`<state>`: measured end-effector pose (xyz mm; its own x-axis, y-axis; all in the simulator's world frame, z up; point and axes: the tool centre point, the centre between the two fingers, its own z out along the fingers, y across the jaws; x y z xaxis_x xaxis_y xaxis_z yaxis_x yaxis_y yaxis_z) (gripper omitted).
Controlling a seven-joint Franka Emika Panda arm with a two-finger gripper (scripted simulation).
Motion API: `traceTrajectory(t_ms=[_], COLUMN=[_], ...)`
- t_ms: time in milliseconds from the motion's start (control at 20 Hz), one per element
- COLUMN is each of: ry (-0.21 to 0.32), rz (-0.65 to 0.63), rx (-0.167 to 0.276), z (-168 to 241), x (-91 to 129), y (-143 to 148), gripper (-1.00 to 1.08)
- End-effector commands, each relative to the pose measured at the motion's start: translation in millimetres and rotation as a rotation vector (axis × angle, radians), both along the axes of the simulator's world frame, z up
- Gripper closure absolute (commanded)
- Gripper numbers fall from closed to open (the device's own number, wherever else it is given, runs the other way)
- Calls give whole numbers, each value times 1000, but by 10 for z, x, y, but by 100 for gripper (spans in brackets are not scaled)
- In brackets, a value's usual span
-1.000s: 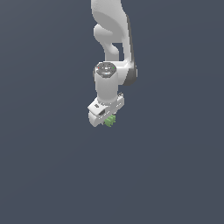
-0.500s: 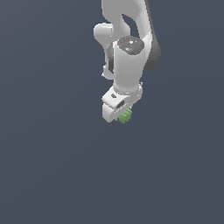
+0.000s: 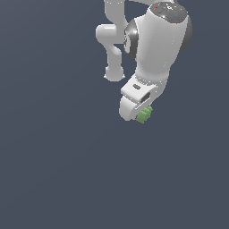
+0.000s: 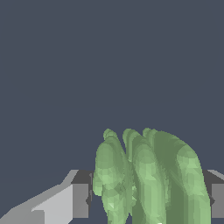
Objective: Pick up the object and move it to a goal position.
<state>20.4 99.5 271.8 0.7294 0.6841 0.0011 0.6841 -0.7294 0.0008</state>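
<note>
The object is a small bright-green, ridged, lumpy block point(image 3: 144, 114). It sits between the fingers at the tip of my white gripper point(image 3: 139, 114), which is shut on it. In the exterior view the arm hangs from the top, and the gripper holds the block in mid-air against the dark grey background. In the wrist view the green block point(image 4: 148, 179) fills the space between the two fingers point(image 4: 81, 199), with its ridges pointing away from the camera. No goal marker shows in either view.
A plain dark grey background point(image 3: 53, 170) fills both views. The arm's elbow and links point(image 3: 114, 40) show at the exterior view's top.
The arm has swung toward the exterior view's right and much closer to the camera, so it looks larger. The green block has stayed in the gripper throughout.
</note>
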Motion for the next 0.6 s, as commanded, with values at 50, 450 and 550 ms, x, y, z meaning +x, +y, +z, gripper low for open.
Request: traceTrajectory(t_ms=[50,450,550], ry=[1,1,1], rz=[-1,-1,-1], rx=[0,0,0], z=[135,263,266], x=[66,140,144], y=[100,196,198], gripper=[108,108,108])
